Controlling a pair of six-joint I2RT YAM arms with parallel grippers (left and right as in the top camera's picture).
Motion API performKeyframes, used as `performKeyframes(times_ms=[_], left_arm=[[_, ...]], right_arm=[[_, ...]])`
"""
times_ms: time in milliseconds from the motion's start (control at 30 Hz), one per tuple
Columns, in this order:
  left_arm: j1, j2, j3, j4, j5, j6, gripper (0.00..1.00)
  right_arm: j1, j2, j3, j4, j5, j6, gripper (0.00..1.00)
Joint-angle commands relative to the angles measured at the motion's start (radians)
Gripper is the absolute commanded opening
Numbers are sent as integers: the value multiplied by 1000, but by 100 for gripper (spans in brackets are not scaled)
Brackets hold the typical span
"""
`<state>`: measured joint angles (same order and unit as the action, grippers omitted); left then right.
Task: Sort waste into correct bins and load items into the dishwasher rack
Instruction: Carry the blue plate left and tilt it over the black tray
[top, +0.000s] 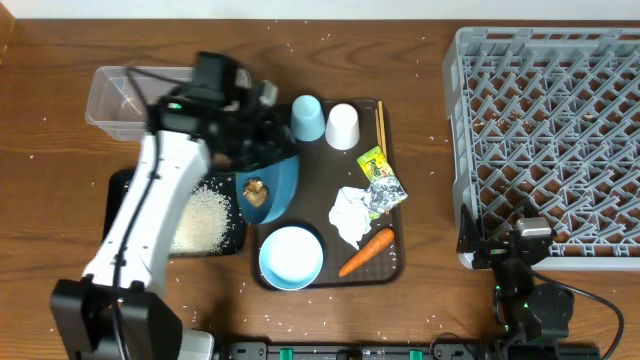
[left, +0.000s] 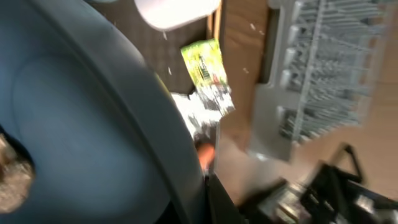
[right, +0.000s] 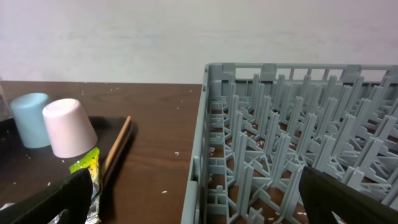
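Observation:
My left gripper (top: 266, 157) is shut on the rim of the large dark-blue plate (top: 275, 185), which hangs tilted between the black tray (top: 120, 195) and the brown serving tray (top: 320, 165). A brown food lump (top: 254, 189) rests on the plate. In the left wrist view the plate (left: 81, 118) fills the left side and the gripper (left: 202, 186) clamps its edge. White rice (top: 203, 218) lies in the black tray. My right gripper (right: 199, 208) stands open beside the grey rack (right: 292, 137), holding nothing. In the overhead view the right gripper (top: 497, 240) sits at the rack's (top: 550, 120) near left corner.
The clear tub (top: 120, 100) stands at the back left. On the serving tray are a pale-blue cup (top: 307, 118), a white cup (top: 342, 126), chopsticks (top: 380, 125), snack wrappers (top: 381, 180), a tissue (top: 350, 215), a carrot (top: 367, 250) and a pale-blue bowl (top: 291, 257).

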<state>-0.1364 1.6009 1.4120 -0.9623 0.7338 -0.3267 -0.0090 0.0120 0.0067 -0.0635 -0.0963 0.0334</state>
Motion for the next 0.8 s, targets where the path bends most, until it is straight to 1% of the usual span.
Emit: performKeyframes(times_ms=[0,67,267,367,433,667,767], left_arm=[[95,-13,-10,-61,196,148,6],[157,-13,-10,-117,244,225,6],[305,-13,-10,-249,354,401,6],[378,-13,-15,-323,483,532,6],[431,-13,-26,-361,555,599,6],[587,-13,-135,-368,615,612,6],[649,-13,-196,-369,700,651,6]], right_arm=[[-12,-5,-1,-4,2,3,99],[-12,-5,-1,-4,2,3,99],[-12,-5,-1,-4,2,3,99],[-12,-5,-1,-4,2,3,99],[-12,-5,-1,-4,2,3,99],[-12,-5,-1,-4,2,3,99],[-12,-5,-1,-4,2,3,99]])
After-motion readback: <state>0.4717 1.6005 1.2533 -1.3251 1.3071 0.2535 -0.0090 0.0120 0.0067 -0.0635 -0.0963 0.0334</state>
